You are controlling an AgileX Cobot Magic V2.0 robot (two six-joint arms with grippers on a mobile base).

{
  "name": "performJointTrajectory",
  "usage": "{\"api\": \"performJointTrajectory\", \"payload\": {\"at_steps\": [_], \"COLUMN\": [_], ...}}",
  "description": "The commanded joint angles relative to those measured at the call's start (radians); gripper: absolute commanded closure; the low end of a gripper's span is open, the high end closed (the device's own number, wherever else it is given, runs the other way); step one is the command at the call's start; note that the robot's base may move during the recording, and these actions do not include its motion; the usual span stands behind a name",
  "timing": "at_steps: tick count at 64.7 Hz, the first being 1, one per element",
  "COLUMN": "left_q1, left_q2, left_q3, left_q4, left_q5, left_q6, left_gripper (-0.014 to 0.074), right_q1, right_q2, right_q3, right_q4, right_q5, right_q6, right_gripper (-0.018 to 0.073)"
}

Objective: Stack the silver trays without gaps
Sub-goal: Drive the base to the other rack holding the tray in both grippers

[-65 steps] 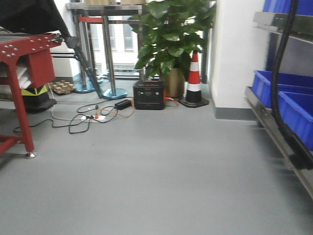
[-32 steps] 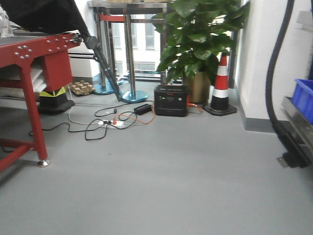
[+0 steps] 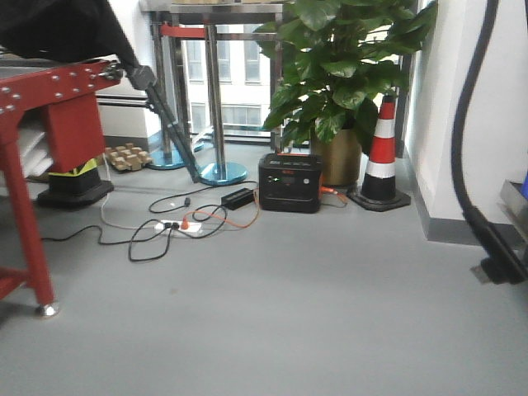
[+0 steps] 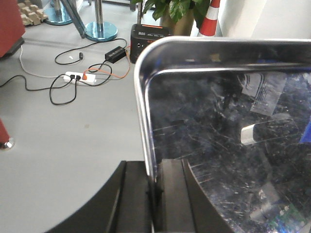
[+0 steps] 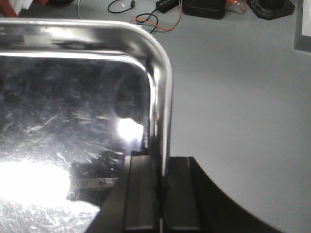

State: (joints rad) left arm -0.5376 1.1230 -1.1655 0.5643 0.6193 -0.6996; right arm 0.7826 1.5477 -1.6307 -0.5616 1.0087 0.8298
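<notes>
While the left gripper (image 4: 154,194) pinches the silver tray (image 4: 228,136) by its left rim and the right gripper (image 5: 160,179) clamps a right rim, seemingly the same tray's, it hangs above the floor (image 4: 73,145). Such thin edge grips could slip if the arms pull unevenly, dropping it. Only the wrist views show the tray; the front view shows plant (image 3: 346,74), cone (image 3: 381,153) and cables (image 3: 165,235).
</notes>
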Motion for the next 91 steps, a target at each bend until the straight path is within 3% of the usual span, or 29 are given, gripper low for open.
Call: {"api": "performJointTrajectory", "payload": {"at_steps": [1, 34, 91], "left_q1": [-0.014, -0.014, -0.014], "left_q2": [-0.009, -0.009, -0.009], "left_q3": [-0.006, -0.006, -0.006], "left_q4": [-0.001, -0.001, 0.004], "left_q5": [-0.091, -0.091, -0.087], "left_q6": [0.007, 0.007, 0.007], "left_gripper": [0.0613, 0.0613, 0.0613], "right_q1": [0.006, 0.006, 0.006], "right_q2": [-0.004, -0.004, -0.001], "right_q3": [-0.005, -0.005, -0.005], "right_q4": [-0.011, -0.011, -0.011], "right_q5": [-0.061, -0.094, -0.533], "right_q6": [-0.018, -0.018, -0.018], "right_gripper": [0.0614, 0.0614, 0.0614]}}
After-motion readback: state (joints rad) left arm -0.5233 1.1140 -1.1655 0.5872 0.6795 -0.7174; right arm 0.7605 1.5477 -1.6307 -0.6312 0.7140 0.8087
